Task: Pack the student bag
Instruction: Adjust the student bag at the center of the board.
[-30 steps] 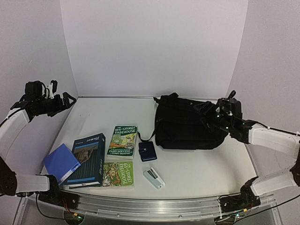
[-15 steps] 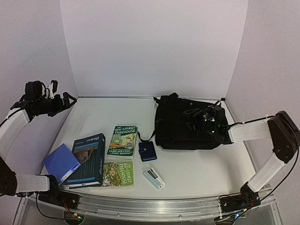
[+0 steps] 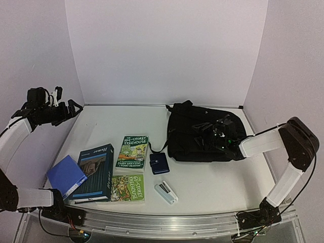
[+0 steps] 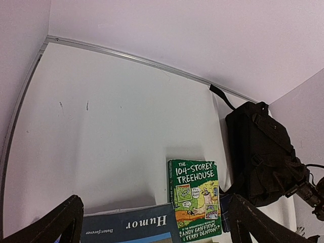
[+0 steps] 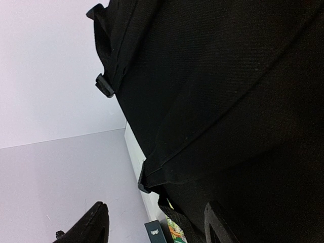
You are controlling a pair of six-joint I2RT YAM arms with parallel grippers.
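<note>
Plainly a right-arm matter: right gripper [image 3: 210, 132] low over the student bag [image 3: 185, 136], fingers [image 5: 97, 223] spread apart with nothing between them, black fabric and a strap buckle [image 5: 105, 86] filling the right wrist view just beyond. Hard to tell whether touching the cloth or hanging just above it. Bag flat on the far right part of the table [image 3: 217, 177], long axis running roughly left to right, a loose strap [image 3: 163, 147] trailing off its left side toward the small dark-blue wallet [image 3: 159, 163]. No opening or zipper pull to be made out in any view, so probably calls for finding the mouth of the bag first. Left gripper [image 3: 68, 108] raised at the far left, well apart from the bag, likewise spread and holding nothing, yet closer to the things for packing: a green Treehouse book [image 3: 132, 152], a second Treehouse book [image 3: 127, 187] just on its near side, a dark Humor book [image 3: 96, 172] and a blue notebook [image 3: 65, 176] to their left, a small white object [image 3: 165, 192] near the front edge. Table white, smooth and flat, pale walls [image 3: 167, 50] on the left, far and right sides. Soft fabric, likely to sag shut: probably needs one arm holding and the other loading.
</note>
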